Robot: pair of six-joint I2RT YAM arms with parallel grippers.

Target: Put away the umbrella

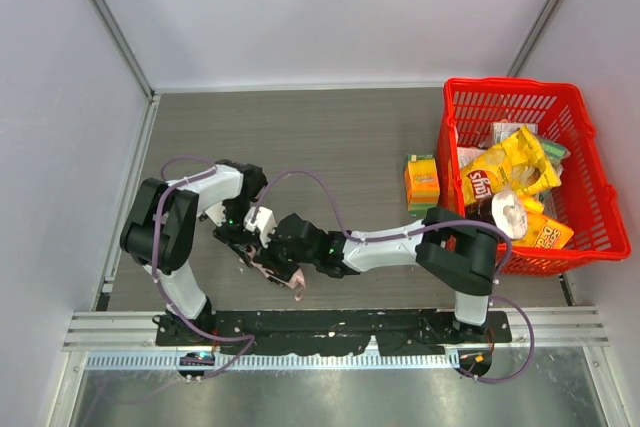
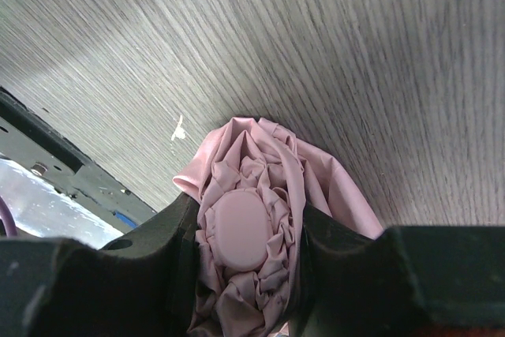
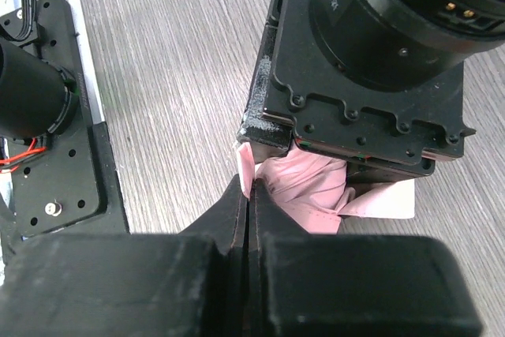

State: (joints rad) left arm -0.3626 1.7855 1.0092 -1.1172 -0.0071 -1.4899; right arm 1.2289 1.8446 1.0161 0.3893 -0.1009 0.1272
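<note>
The pale pink umbrella (image 1: 268, 272) is folded up, just above the table near its front edge and between both arms. My left gripper (image 2: 248, 215) is shut on the bunched fabric, and the round pink end cap (image 2: 239, 226) faces the camera between its jaws. In the top view the left gripper (image 1: 250, 247) meets the right gripper (image 1: 282, 265) over the bundle. My right gripper (image 3: 250, 187) is shut on a thin pink flap (image 3: 245, 165) at the edge of the umbrella (image 3: 308, 187), right under the left gripper's body (image 3: 371, 61). A loose pink end (image 1: 298, 290) hangs toward the front.
A red basket (image 1: 600, 197) full of snack packs stands at the right. An orange and green box (image 1: 422, 182) stands upright just left of it. Grey walls close in the left, back and right. The arms' base rail (image 1: 330, 325) runs along the front.
</note>
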